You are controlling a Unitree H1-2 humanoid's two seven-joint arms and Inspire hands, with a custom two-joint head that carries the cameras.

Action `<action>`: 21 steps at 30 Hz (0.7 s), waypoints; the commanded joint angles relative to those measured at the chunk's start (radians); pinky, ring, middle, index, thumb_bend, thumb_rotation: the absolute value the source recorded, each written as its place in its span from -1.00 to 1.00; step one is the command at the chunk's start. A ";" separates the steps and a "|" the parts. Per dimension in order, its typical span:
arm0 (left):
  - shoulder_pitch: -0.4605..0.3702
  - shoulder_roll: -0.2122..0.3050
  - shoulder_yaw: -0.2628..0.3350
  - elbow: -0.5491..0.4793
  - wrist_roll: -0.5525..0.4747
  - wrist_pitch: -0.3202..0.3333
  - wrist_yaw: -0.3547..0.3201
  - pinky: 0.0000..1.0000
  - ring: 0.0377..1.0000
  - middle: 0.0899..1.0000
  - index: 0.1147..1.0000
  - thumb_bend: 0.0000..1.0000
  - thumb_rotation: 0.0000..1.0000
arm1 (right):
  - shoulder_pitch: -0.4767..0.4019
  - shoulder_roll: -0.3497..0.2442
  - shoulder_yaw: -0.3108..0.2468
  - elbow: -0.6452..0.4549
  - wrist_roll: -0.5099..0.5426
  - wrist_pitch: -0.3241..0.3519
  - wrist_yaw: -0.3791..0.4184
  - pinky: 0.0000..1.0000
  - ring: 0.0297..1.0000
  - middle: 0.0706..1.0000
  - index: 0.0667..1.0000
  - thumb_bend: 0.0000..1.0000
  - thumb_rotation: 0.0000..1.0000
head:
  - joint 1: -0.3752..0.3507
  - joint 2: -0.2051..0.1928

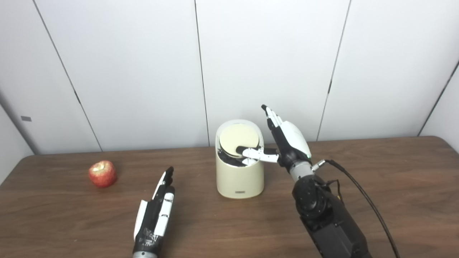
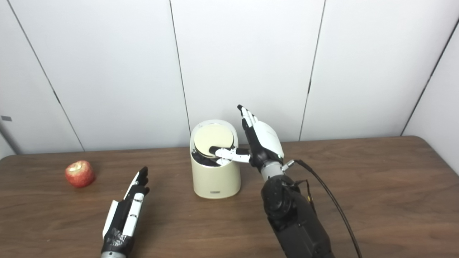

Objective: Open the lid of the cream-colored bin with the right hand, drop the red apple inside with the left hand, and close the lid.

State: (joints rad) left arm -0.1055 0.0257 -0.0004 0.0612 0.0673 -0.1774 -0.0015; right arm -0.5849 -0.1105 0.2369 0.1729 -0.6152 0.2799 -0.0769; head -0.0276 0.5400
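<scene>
At the near edge of a dark wooden table (image 1: 394, 186), the robot's left hand (image 1: 156, 211) lies low over the wood, empty, its black-and-white fingers (image 1: 166, 179) stretched forward and held close together, pointing toward the back wall. To its right, the black forearm of the other limb rises from the bottom edge, a black cable (image 1: 362, 200) looping off the wrist and trailing across the tabletop. Farther in, at the middle of the table, stands the cream-colored bin (image 1: 239, 177), upright, with a small label low on its front. Its round lid (image 1: 238, 139) is shut, and a glossy dark crescent of the rim shows in front of it; whatever lies inside the bin cannot be made out. The right hand (image 1: 287, 139) stands just beside the bin's right side, palm turned toward it, fingers (image 1: 271, 116) extended upward and kept together, while its thumb (image 1: 256, 153) reaches sideways over the rim and rests on the lower part of the lid. The red apple (image 1: 102, 173) sits on the table well to the left of the bin, apart from both hands, its pale top showing. Behind everything runs a wall of white panels (image 1: 143, 71).
</scene>
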 commanded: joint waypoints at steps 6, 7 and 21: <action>-0.006 -0.003 -0.002 -0.007 0.004 -0.019 0.009 0.96 1.00 1.00 1.00 -0.50 0.82 | -0.043 -0.008 -0.006 -0.030 0.007 -0.057 -0.017 0.89 1.00 1.00 1.00 0.61 1.00 | -0.001 0.000; -0.007 -0.003 -0.002 -0.005 0.004 -0.021 0.010 0.96 1.00 1.00 1.00 -0.50 0.82 | -0.043 -0.008 -0.007 -0.030 0.008 -0.058 -0.017 0.89 1.00 1.00 1.00 0.63 1.00 | -0.001 0.000; -0.006 -0.001 -0.002 -0.008 0.009 -0.019 0.011 0.97 1.00 1.00 1.00 -0.44 0.84 | 0.012 -0.019 -0.042 -0.063 0.059 -0.159 -0.052 0.83 1.00 1.00 1.00 0.91 1.00 | -0.002 -0.003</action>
State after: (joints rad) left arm -0.1058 0.0257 -0.0010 0.0614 0.0742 -0.1775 0.0025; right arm -0.5519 -0.1189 0.2096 0.1461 -0.5665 0.1790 -0.0993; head -0.0291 0.5369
